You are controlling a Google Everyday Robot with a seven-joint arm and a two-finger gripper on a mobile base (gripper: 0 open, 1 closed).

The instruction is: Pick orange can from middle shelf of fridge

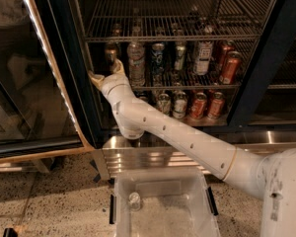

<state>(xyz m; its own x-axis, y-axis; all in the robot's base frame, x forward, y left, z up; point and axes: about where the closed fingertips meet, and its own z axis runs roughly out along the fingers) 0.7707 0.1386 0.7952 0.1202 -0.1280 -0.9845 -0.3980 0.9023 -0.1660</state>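
The orange can [111, 53], dull copper with a silver top, stands at the far left of the middle shelf [207, 84], a dark wire rack in the black-framed fridge [266, 58]. A taller clear bottle [136, 58] stands just right of it. My gripper [107, 71] is at the shelf's front left edge, just below and in front of the can. It is open, with one finger [94, 77] left of the can and the other [119, 66] between can and bottle. The can's lower part is hidden behind the gripper.
Green, white and red-orange cans [229, 65] fill the rest of the middle shelf. More cans [207, 105] stand on the floor level. The glass door [34, 88] is swung open at left. A clear plastic bin [163, 216] sits below the ribbed steel strip [153, 157].
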